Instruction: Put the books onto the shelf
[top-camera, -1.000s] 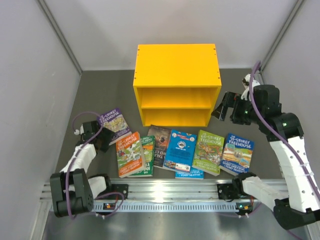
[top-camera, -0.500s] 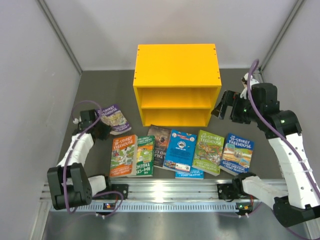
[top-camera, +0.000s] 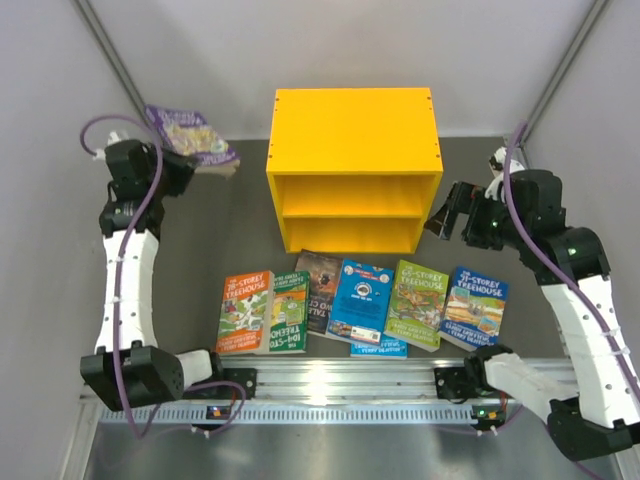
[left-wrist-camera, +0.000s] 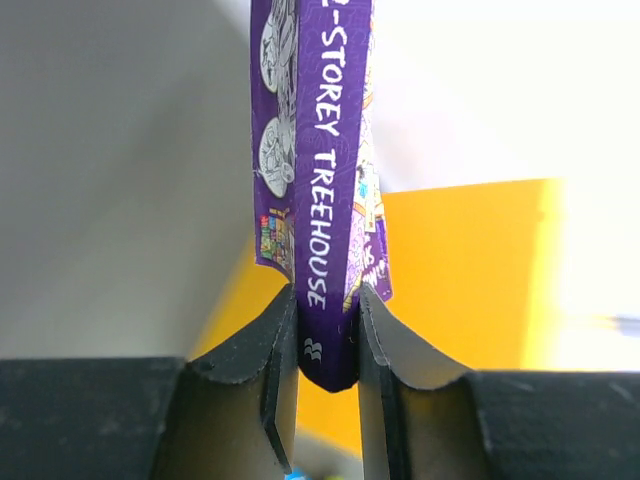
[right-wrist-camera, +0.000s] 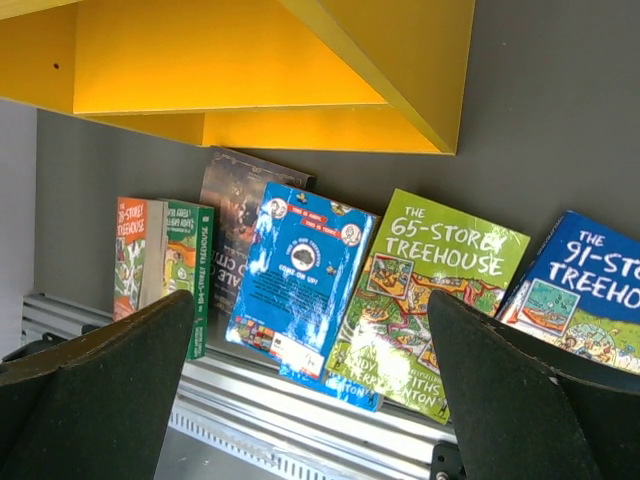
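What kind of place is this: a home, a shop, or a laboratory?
Probably a robot test cell in a laboratory. Plain grey panels wall in a dark table, two robot arms are bolted to a metal rail, and the yellow shelf and books look like practice props.

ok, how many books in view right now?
8. Purple book in the left gripper's jaws, left of the shelf. Seven on the table in front: orange, green, dark, blue, lime, blue 91-Storey, one mostly hidden beneath. Others may be covered.
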